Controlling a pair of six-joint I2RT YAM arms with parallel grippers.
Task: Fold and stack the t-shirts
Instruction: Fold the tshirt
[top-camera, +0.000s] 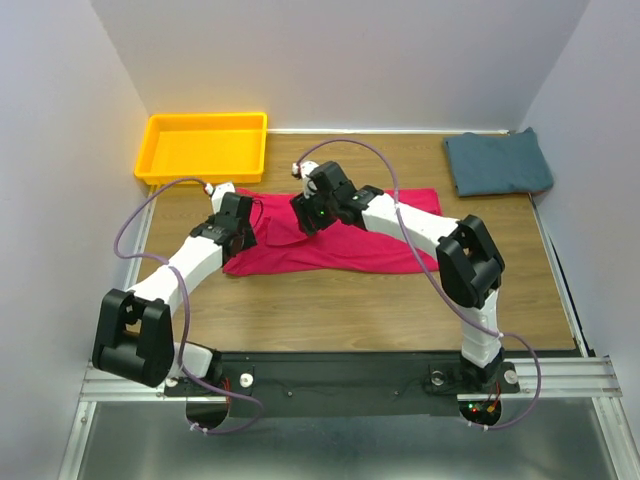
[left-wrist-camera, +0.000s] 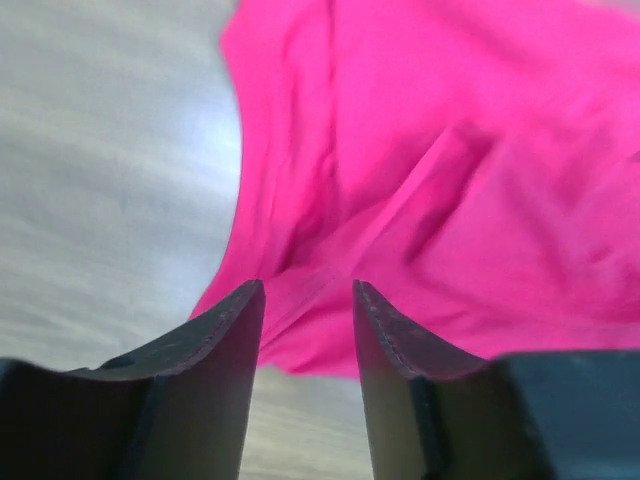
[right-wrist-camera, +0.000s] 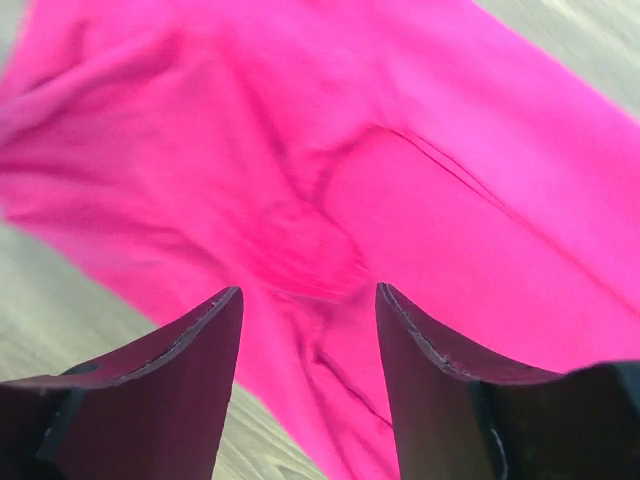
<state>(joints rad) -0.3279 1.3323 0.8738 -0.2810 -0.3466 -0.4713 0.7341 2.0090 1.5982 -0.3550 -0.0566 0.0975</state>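
The crimson-pink t-shirt (top-camera: 345, 245) lies crumpled in a wide band across the middle of the table. My left gripper (top-camera: 240, 222) hovers open over its left end; in the left wrist view the pink cloth (left-wrist-camera: 440, 180) fills the space past the open gripper (left-wrist-camera: 308, 290), whose jaws hold nothing. My right gripper (top-camera: 312, 210) is open above the shirt's upper middle; in the right wrist view the gripper (right-wrist-camera: 308, 292) stands apart over a fold of the pink cloth (right-wrist-camera: 330, 200). The teal-blue t-shirt (top-camera: 497, 162) lies folded at the far right corner.
A yellow plastic tray (top-camera: 205, 147) stands at the far left corner. White walls close in the back and both sides. Bare wooden table (top-camera: 350, 305) lies in front of the pink shirt.
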